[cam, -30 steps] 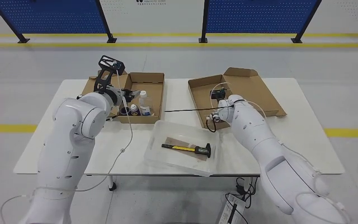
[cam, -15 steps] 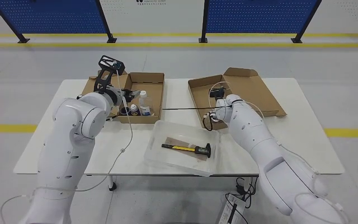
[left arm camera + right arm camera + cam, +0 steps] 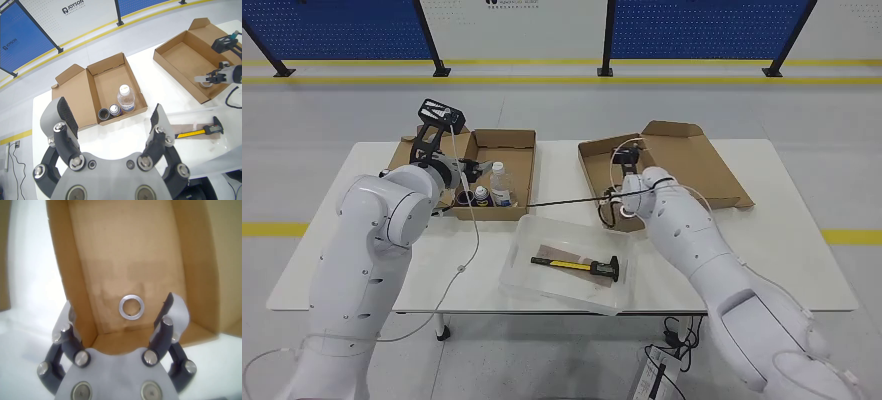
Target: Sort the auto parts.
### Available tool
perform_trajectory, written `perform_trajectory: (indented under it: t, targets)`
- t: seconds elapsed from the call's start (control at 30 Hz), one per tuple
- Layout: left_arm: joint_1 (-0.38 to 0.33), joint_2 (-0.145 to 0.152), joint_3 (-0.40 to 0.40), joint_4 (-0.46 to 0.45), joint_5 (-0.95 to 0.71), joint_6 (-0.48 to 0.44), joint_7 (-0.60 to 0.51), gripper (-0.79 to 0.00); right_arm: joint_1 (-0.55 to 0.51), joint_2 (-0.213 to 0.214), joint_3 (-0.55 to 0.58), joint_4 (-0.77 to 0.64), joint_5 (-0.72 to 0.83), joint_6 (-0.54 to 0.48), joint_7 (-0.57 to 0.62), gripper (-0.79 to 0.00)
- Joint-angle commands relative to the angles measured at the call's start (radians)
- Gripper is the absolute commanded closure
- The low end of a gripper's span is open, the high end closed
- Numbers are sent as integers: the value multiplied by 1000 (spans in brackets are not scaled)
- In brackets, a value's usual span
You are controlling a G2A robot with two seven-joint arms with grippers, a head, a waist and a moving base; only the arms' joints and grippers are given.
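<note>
1. top view: a clear tray (image 3: pixel 542 240) sits at the near middle of the white desk (image 3: pixel 802 250), and a yellow caliper (image 3: pixel 577 265) lies inside it. beyond the tray to the left is the open left box (image 3: pixel 510 150). beyond it to the right is the right box (image 3: pixel 602 165).
2. left wrist view: the left gripper (image 3: pixel 109 106) hangs raised off the desk, left of the tray, its fingers spread wide with nothing between them. a water bottle (image 3: pixel 126 98), a spray can (image 3: pixel 115 110) and a black cylinder (image 3: pixel 103 114) stand in the left box at the end nearest the tray.
3. right wrist view: the right gripper (image 3: pixel 121 304) is over the right box's corner nearest the tray, fingers apart. a metal ring (image 3: pixel 131 309) lies flat on the box floor between them, and neither finger is on it.
</note>
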Motion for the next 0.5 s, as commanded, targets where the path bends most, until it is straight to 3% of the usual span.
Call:
perform_trajectory:
  t: [0.0,0.27,0.47]
  targets:
    - [0,0,0,0,0,0,0,-785,-9,10,14,-37,-17,1,3,-785]
    - [0,0,0,0,0,0,0,-785,-96,76,107,-341,-138,-22,74,-785]
    - [0,0,0,0,0,0,0,-785,-219,133,216,-635,-214,-111,205,-785]
